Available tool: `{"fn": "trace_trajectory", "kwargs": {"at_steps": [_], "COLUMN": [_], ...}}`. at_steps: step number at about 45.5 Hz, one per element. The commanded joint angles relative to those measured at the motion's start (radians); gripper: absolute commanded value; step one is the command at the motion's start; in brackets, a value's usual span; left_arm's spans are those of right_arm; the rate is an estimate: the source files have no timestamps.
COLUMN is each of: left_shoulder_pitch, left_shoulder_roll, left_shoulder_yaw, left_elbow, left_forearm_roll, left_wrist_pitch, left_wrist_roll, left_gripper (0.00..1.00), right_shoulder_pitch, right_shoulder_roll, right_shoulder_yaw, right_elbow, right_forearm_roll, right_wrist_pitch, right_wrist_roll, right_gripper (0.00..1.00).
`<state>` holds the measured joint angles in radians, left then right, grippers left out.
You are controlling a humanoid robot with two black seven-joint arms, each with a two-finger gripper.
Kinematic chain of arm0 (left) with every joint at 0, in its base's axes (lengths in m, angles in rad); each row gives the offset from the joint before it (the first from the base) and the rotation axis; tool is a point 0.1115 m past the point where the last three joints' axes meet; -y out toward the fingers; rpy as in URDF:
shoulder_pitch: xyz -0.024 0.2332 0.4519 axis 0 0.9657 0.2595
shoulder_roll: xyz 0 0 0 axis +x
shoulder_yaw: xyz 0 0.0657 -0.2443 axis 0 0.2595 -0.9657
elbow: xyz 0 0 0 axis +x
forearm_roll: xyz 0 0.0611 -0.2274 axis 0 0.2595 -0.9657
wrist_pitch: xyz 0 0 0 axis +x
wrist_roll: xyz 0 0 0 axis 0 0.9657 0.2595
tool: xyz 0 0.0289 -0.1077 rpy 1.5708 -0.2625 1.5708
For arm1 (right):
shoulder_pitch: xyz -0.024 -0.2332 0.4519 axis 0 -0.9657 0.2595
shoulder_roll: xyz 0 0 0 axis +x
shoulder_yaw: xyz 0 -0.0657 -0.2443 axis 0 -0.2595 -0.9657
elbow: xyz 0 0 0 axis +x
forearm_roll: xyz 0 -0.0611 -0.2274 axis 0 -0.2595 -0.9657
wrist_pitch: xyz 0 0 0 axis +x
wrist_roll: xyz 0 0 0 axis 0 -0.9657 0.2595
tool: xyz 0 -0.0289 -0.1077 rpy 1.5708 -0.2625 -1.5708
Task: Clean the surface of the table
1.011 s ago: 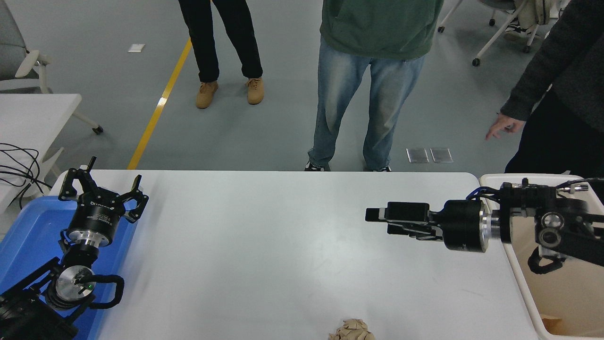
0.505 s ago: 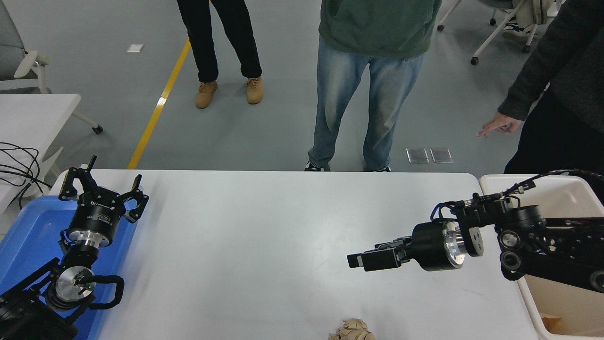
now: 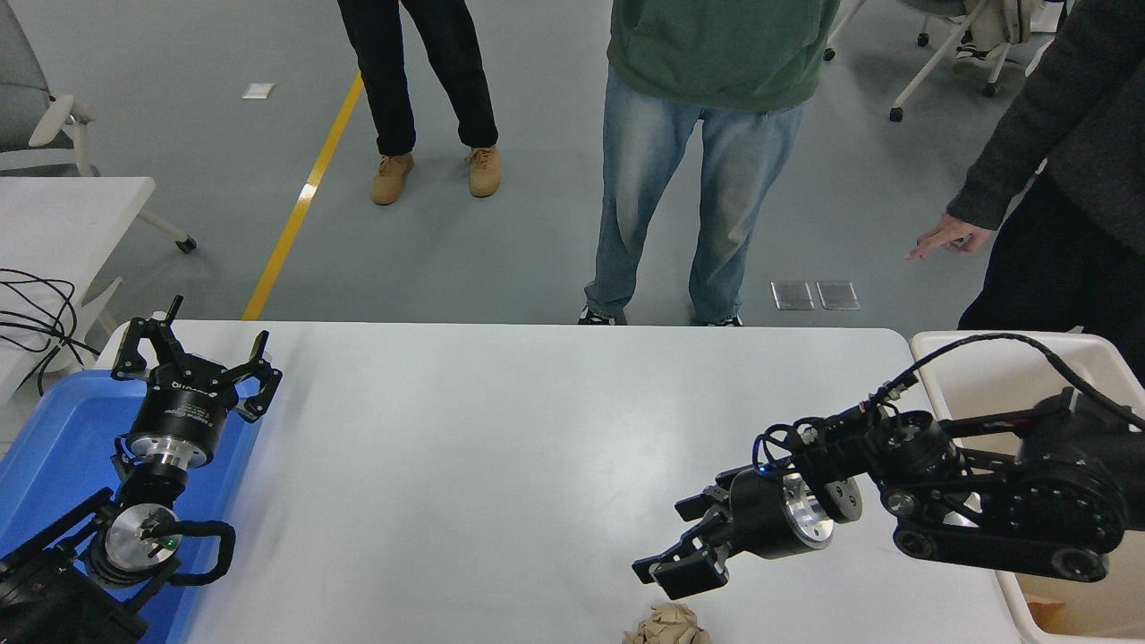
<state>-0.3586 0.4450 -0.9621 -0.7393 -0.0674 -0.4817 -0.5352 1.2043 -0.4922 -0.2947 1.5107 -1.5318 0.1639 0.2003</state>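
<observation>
— One scrap left on the wide white smooth tabletop (image 3: 501, 465), as far as I can see: a crumpled ball of brown paper (image 3: 666, 625) at the near edge, half cut off from where I stand.

— And the black right gripper (image 3: 684, 559)?

— Hanging just above and a touch behind the wad, tilted down toward it, not touching. Its fingers look parted with a gap between them, nothing held.

— Easy pick?

— I'd say so. That paper looks light and soft; it should squash under the fingers rather than slip. Best to close across the middle of the ball, where the folds bunch up. Too shallow a bite and it may only pinch a loose flap. The table itself is hard and slick, so the wad could skid if nudged sideways.

— The other arm?

— Black left gripper (image 3: 192, 368) is parked over the blue plastic tray (image 3: 54, 447) at the left edge, fingers spread, empty. A beige bin (image 3: 1002, 344) sits off the table's right end, and three people stand at the far side.
</observation>
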Motion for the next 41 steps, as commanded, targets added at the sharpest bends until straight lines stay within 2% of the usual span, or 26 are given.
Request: {"fn": "trace_trajectory", "kwargs": {"at_steps": [1, 13, 24, 32, 37, 41], "left_shoulder_pitch": [0.000, 0.000, 0.000, 0.001, 0.000, 0.000], "left_shoulder_roll": [0.000, 0.000, 0.000, 0.000, 0.000, 0.000], "left_shoulder_yaw": [0.000, 0.000, 0.000, 0.000, -0.001, 0.000], "left_elbow": [0.000, 0.000, 0.000, 0.000, 0.000, 0.000], "left_forearm_roll": [0.000, 0.000, 0.000, 0.000, -0.002, -0.002], "left_wrist_pitch": [0.000, 0.000, 0.000, 0.000, 0.000, 0.000], "left_wrist_roll": [0.000, 0.000, -0.002, 0.000, -0.002, 0.000], "left_gripper": [0.99, 0.99, 0.99, 0.99, 0.99, 0.99], "right_shoulder_pitch": [0.009, -0.051, -0.032, 0.037, 0.112, 0.118], "right_shoulder_roll": [0.146, 0.230, 0.176, 0.130, 0.072, 0.073], "right_shoulder_yaw": [-0.014, -0.034, -0.234, -0.285, -0.307, -0.304], "right_elbow": [-0.086, -0.219, -0.202, -0.133, 0.011, 0.022], "right_forearm_roll": [-0.040, -0.062, -0.097, -0.113, -0.080, -0.073], "right_wrist_pitch": [-0.003, -0.063, -0.236, -0.233, -0.204, -0.201], "right_wrist_roll": [-0.001, 0.001, 0.013, 0.011, 0.013, 0.013], "right_gripper": [0.99, 0.99, 0.99, 0.99, 0.99, 0.99]}}
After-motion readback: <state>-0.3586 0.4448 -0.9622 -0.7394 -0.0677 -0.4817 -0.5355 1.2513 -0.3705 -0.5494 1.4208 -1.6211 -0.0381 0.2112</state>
